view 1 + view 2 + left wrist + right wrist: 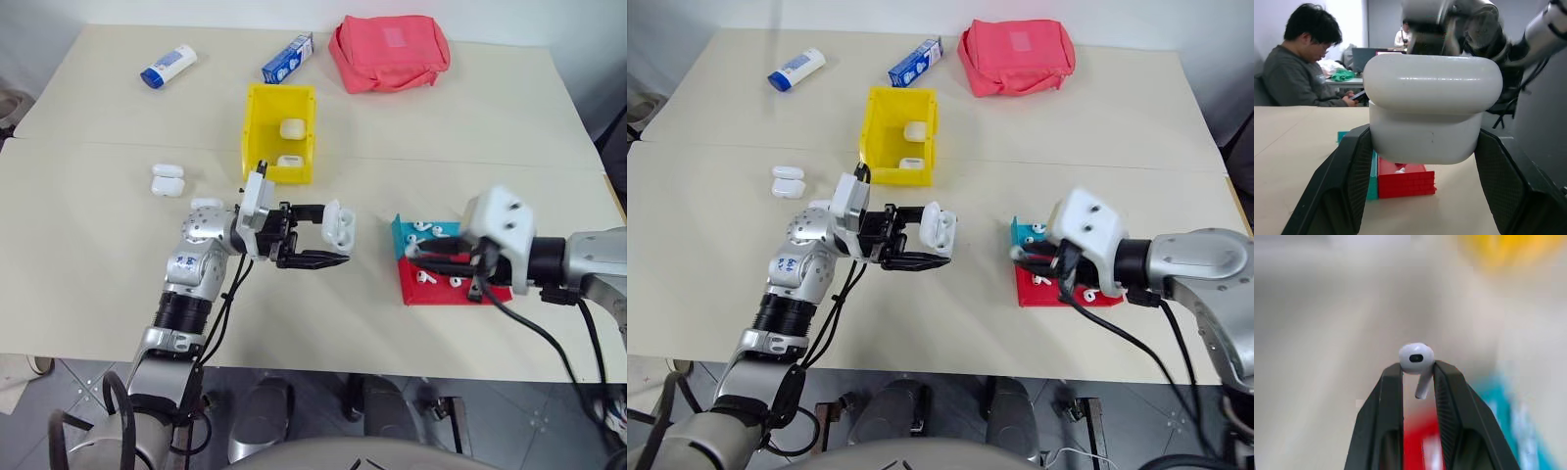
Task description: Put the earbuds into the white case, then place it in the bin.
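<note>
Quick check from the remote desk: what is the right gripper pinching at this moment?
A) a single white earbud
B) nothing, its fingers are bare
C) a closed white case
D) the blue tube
A: in the right wrist view the right gripper has its two black fingers closed on one earbud, bud head above the tips and stem hanging down between them.
</note>
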You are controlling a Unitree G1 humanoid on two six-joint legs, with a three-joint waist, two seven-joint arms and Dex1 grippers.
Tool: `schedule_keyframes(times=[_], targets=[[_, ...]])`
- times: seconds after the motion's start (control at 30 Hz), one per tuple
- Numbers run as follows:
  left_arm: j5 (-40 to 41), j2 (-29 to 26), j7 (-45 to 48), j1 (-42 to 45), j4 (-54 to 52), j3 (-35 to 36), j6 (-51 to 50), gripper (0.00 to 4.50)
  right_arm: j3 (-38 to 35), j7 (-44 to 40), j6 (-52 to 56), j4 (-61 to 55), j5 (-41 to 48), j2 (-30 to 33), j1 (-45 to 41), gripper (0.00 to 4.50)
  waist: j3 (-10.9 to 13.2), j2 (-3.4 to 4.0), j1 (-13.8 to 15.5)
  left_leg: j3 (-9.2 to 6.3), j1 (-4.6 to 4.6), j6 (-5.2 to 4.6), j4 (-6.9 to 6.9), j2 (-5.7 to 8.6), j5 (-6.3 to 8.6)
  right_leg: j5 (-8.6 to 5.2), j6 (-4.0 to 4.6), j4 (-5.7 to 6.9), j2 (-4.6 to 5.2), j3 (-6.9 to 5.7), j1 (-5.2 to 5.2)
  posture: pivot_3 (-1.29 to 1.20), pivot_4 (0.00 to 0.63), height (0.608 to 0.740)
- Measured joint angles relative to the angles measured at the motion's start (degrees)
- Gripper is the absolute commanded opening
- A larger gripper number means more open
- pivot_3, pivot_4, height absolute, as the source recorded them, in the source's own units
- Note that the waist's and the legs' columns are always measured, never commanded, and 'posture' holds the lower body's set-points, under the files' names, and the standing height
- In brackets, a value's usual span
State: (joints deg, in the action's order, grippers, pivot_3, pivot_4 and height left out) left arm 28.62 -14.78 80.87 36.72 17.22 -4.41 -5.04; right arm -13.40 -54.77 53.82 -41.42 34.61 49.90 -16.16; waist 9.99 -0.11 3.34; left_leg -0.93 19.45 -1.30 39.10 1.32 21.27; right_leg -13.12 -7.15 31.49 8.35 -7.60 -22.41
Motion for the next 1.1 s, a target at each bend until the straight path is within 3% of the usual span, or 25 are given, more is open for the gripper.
schedule_keyframes(times=[0.3,0.63,1.1], targets=[[-0.14,2.21,5.08,5.23,7.06,-0.72,1.47,2.76,-1.81,7.68,-7.73,-0.76,9.93,-15.50,-1.21,0.49,-0.01,-0.04,-0.49,0.07,-0.01,-0.03,-0.01,-0.01,-0.01,0.01,-0.01,0.06,-0.06,0.06,-0.05,0.00,0.150,0.740],[-0.34,2.15,5.13,8.38,8.58,-1.19,2.03,2.76,4.81,9.02,-14.85,4.38,11.42,-21.66,-1.33,0.49,-0.02,-0.03,-0.64,0.11,-0.04,-0.06,-0.01,0.00,-0.01,0.01,0.00,0.08,-0.08,0.13,-0.06,0.00,0.150,0.740],[0.03,0.94,5.16,7.66,7.38,-1.30,2.05,2.76,9.13,7.91,-22.57,10.94,8.35,-22.45,-1.36,0.49,-0.02,-0.03,-0.75,0.13,-0.04,-0.06,-0.02,-0.01,-0.01,0.01,0.00,0.09,-0.10,0.14,-0.08,0.00,0.150,0.740]])
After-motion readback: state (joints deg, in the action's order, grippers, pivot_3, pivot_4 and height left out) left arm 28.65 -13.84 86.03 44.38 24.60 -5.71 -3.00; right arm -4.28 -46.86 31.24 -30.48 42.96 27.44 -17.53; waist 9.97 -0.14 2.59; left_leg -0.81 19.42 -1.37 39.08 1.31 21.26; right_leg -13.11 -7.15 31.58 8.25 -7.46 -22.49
